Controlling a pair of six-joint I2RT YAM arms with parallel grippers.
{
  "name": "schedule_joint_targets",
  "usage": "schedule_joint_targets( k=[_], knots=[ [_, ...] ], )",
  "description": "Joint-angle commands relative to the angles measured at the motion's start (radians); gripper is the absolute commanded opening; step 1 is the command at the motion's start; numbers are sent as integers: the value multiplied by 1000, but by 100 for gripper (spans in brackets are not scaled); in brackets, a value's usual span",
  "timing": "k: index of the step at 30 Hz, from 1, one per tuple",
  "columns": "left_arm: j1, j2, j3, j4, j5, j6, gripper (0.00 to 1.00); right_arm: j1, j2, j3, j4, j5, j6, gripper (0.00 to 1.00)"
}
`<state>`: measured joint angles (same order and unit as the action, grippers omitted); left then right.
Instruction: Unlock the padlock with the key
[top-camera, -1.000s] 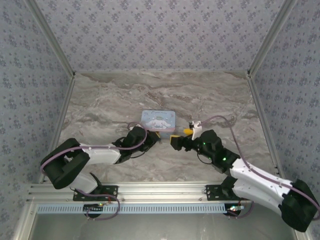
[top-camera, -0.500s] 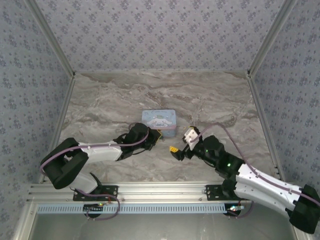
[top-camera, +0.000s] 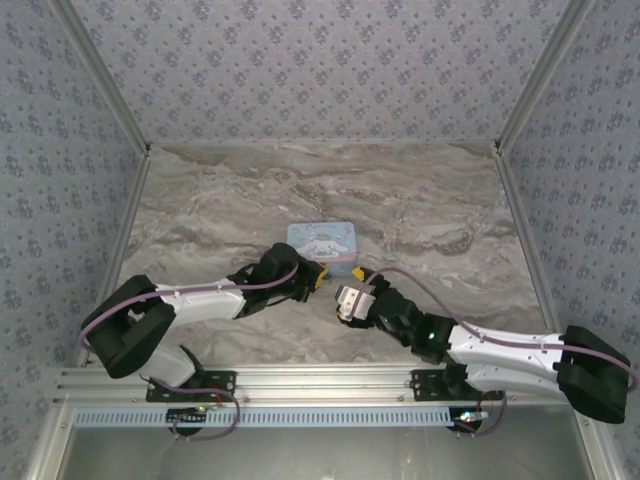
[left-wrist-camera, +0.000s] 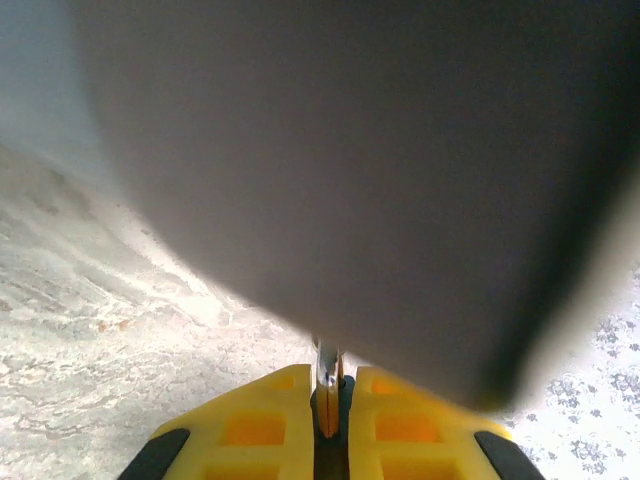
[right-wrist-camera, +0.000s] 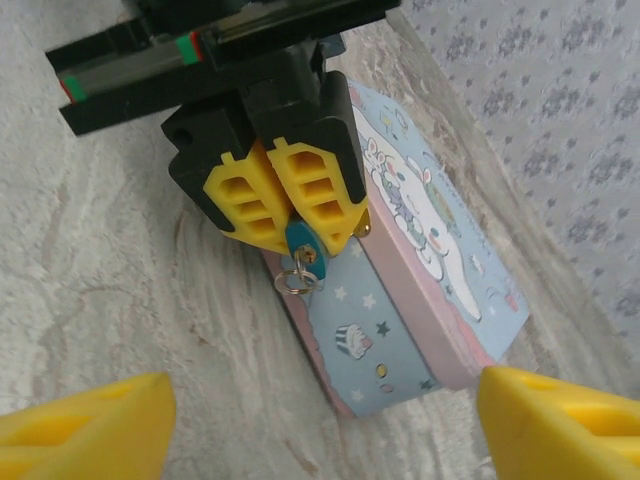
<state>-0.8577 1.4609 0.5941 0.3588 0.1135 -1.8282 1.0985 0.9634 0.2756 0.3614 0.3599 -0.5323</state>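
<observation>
Padlock (right-wrist-camera: 303, 246) sits clamped in left pincer (right-wrist-camera: 292, 215); right pincer (right-wrist-camera: 320, 420) gapes wide facing it.

The padlock (right-wrist-camera: 303, 244) is mostly buried between the pads of the left gripper (right-wrist-camera: 287, 218); just beyond their tips the tin (left-wrist-camera: 350, 180) is one grey blur, its edges cut off.

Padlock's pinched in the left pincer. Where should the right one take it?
Likely the padlock's exposed teal end, jutting past the left pincer's tips with a ring hanging; the rest is covered. Come from the side away from the tin, which crowds it.
</observation>
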Motion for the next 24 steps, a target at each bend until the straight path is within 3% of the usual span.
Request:
schedule_joint_targets(
  k=[1, 6, 24],
  knots=[
    [-4, 4, 33, -2, 25, -43, 0, 3, 27, 22, 58, 22, -47, 72],
    [-5, 4, 36, -7, 28, -45, 0, -3, 104, 38, 96, -12, -23, 58],
    [-5, 10, 36, -19, 37, -46, 0, -57, 311, 122, 202, -79, -18, 34]
  ],
)
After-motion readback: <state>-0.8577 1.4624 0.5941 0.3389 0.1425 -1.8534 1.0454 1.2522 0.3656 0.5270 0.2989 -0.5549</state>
